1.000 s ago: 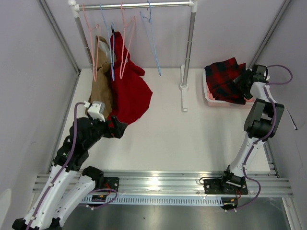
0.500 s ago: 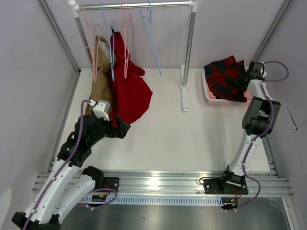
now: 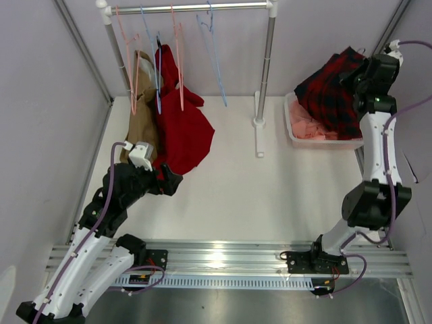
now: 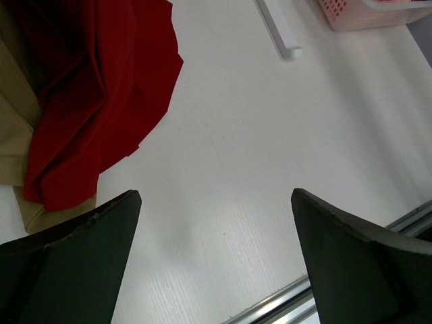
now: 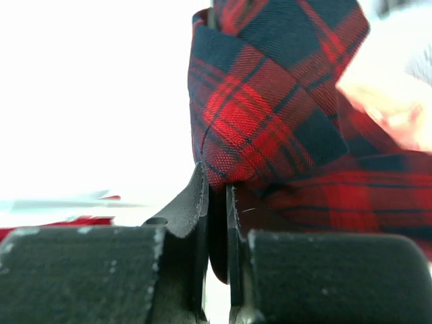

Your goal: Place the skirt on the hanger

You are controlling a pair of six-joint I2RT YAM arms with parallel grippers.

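Since a second ago the right arm has swung up and lifted the skirt (image 3: pixel 331 94) out of the bin (image 3: pixel 324 143), so the cloth now hangs in the air above the bin rather than lying in it. The right gripper (image 5: pixel 216 189) has its jaws pressed together on a fold of the plaid edge, a hold that lets the rest drape free for carrying. The rail (image 3: pixel 202 8) stands well to the left, and its right post (image 3: pixel 265 74) sits between the skirt and the hanger (image 3: pixel 179 67), so the carry probably has to pass in front of it. A red garment (image 3: pixel 182 131) and a tan one (image 3: pixel 140 128) hang just beside the hanger and crowd it; blue hangers (image 3: pixel 214 54) dangle near. The left gripper (image 4: pixel 214 199) hovers by the red garment, jaws spread and empty, likely placed to steady the hanger.
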